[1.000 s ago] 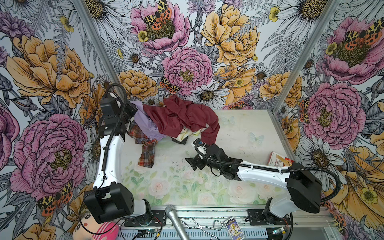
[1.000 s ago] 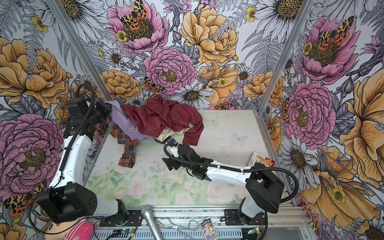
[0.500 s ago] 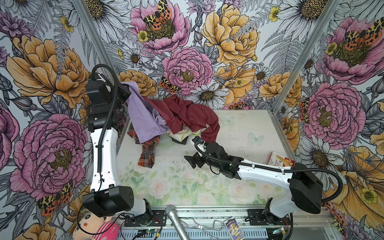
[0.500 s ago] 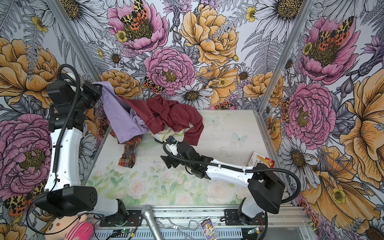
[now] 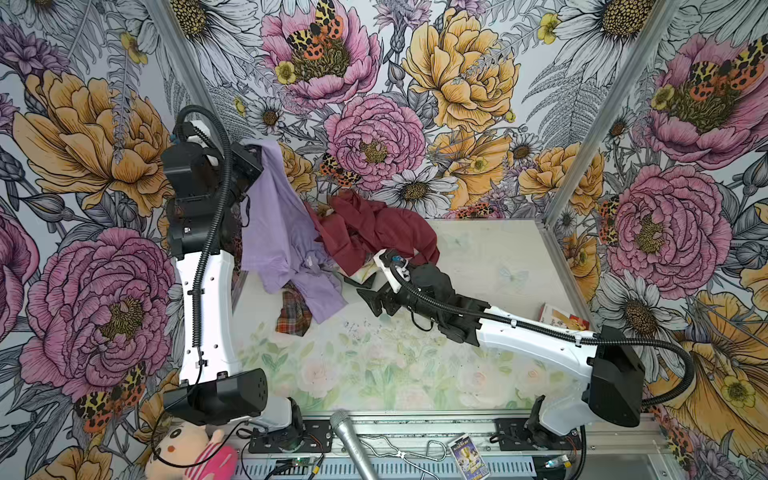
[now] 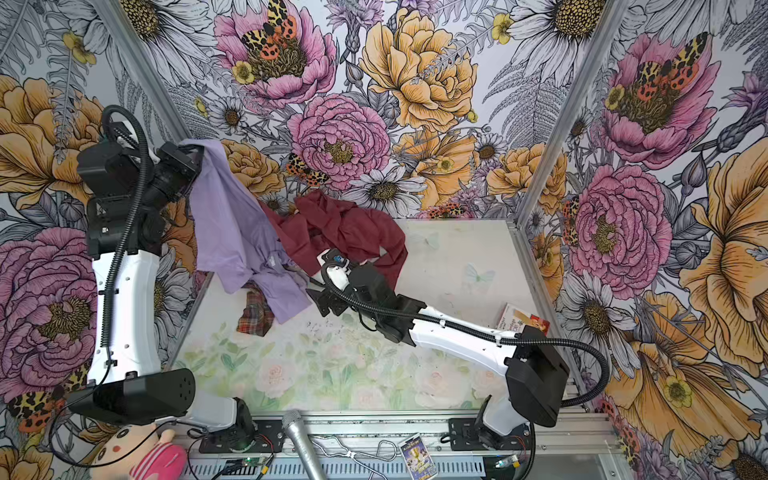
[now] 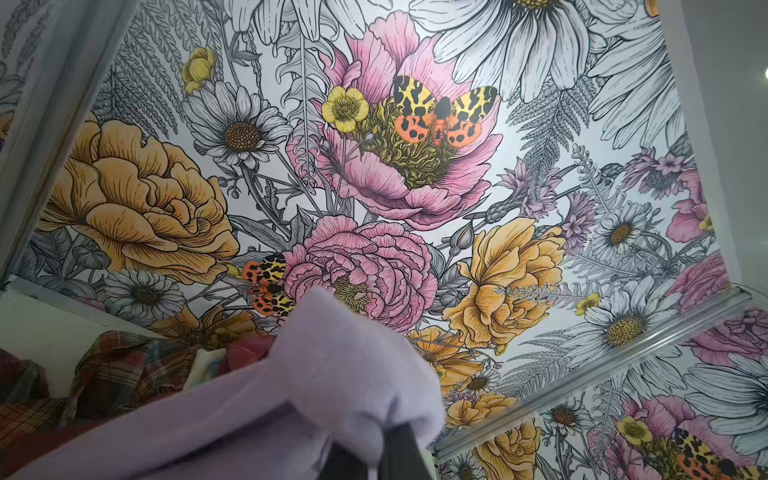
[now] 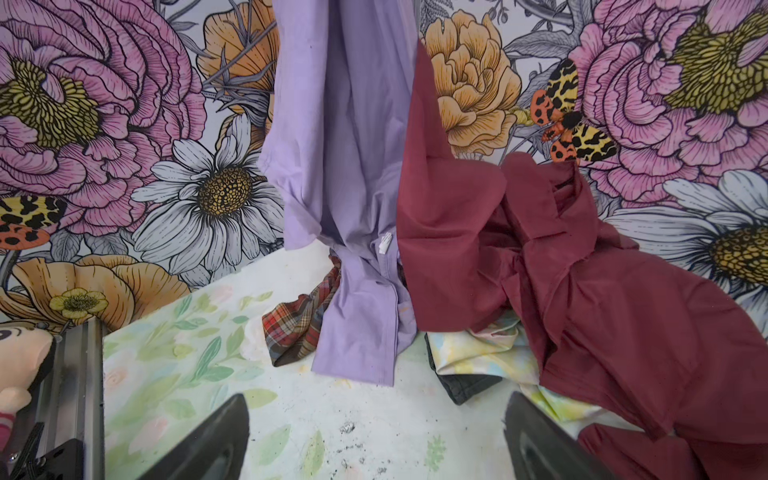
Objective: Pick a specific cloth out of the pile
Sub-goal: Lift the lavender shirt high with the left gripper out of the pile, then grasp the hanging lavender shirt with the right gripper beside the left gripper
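Observation:
The cloth (image 5: 278, 224) is pale lavender and hangs stretched from my left gripper (image 5: 257, 160), which is shut on its top edge high by the left wall. Its lower end (image 6: 286, 295) still trails on the table beside the pile. In the left wrist view the cloth (image 7: 332, 374) is bunched between the jaws, which show at the bottom edge. The pile holds a maroon shirt (image 5: 374, 232), a plaid cloth (image 5: 293, 318) and a pale yellow-floral cloth (image 8: 478, 349). My right gripper (image 5: 359, 289) is open and empty, well above the table in front of the pile (image 8: 376, 399).
Floral walls close in the left, back and right. A small printed box (image 5: 561, 318) lies by the right wall. A dark grey cloth (image 8: 465, 384) pokes out under the pile. A microphone (image 5: 353, 444), a doll (image 5: 187, 453) and a card (image 5: 469, 453) sit at the front rail.
My left gripper has risen along the left wall with the lavender cloth, drawing it up and out of the pile. The right arm has risen too, though less.

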You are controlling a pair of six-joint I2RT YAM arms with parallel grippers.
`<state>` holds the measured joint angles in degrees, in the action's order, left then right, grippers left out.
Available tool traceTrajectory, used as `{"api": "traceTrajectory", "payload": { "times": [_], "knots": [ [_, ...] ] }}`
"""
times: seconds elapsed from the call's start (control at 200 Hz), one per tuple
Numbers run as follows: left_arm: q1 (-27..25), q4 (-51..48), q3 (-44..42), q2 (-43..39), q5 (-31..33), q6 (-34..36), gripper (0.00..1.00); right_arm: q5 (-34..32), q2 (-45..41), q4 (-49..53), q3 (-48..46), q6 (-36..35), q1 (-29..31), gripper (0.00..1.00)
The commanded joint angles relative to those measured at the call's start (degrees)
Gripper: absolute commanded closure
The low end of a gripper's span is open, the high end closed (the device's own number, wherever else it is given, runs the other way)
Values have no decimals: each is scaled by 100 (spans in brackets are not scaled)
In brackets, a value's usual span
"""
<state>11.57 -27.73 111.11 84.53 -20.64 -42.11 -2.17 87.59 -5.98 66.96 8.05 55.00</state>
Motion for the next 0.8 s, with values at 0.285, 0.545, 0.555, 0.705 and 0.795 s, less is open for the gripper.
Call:
{"api": "traceTrajectory", "payload": {
  "times": [0.285, 0.545, 0.555, 0.705, 0.795],
  "knots": [
    [-434, 118, 641, -115, -256, -112, 100, 558, 808, 13, 1423, 205, -138, 2],
    [-1121, -9, 1314, -7, -220, 10, 100, 635, 1522, -382, 2254, 233, -134, 0],
    [-1153, -19, 1338, -7, -210, 27, 100, 630, 1550, -414, 2278, 236, -136, 1],
    [-1467, -99, 1297, -77, -116, 159, 100, 311, 2072, -828, 2798, 348, -134, 1],
    [-1575, -97, 1140, -150, -124, 175, 100, -205, 2377, -1017, 3086, 492, -134, 1]
  ]
}}
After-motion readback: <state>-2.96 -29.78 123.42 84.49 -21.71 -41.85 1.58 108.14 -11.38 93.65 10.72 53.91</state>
